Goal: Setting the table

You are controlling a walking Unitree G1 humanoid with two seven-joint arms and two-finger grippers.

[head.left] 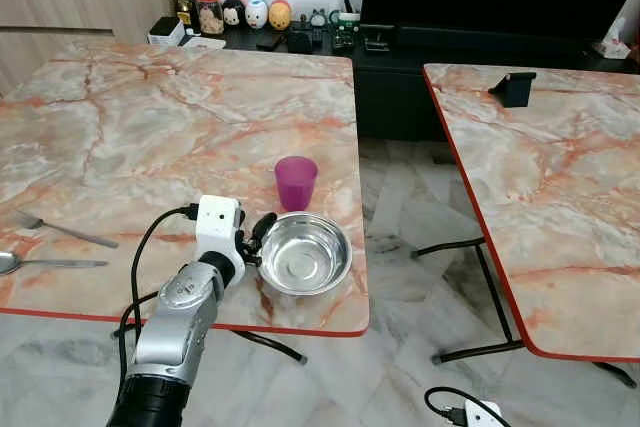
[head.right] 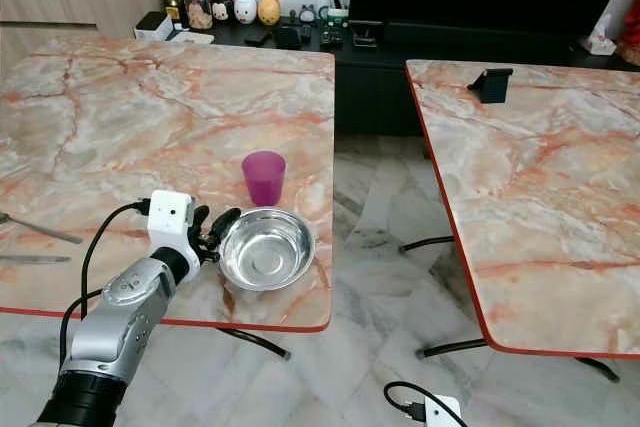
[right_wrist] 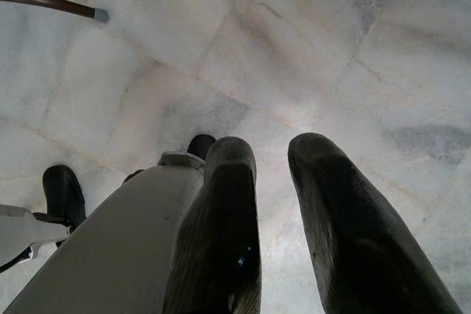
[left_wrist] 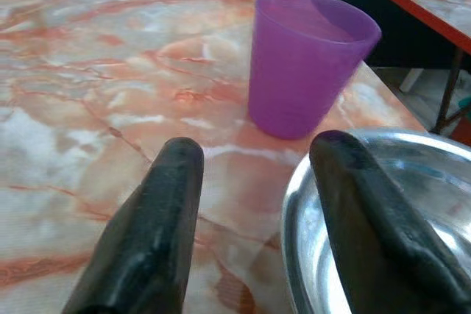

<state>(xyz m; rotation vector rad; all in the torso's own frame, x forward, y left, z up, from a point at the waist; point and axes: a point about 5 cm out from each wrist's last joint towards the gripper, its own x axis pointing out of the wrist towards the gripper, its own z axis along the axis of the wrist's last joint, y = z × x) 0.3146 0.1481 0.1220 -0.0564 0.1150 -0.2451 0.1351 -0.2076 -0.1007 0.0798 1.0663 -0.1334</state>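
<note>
marble tables (head.left: 150, 117) (two) | pale tiled floor (head.left: 420, 277) | dark cabinet (head.left: 480, 7)

A bowl (head.left: 305, 252) sits on the near right corner of the left worktop (head.left: 150, 127), close to its front edge. A cup (head.left: 296, 182) stands upright just behind the bowl, apart from it. The left gripper (head.left: 258, 237) is at the bowl's left rim, one of its fingers (left_wrist: 368, 226) over the rim and the other outside it. A fork (head.left: 62, 230) and a spoon (head.left: 45, 264) lie far left, the fork behind the spoon. A second worktop (head.left: 545, 177) stands to the right across a gap of floor (head.left: 410, 247), with a small stand (head.left: 512, 87) at its back. The right gripper (right_wrist: 272, 218) hangs above the floor.
</note>
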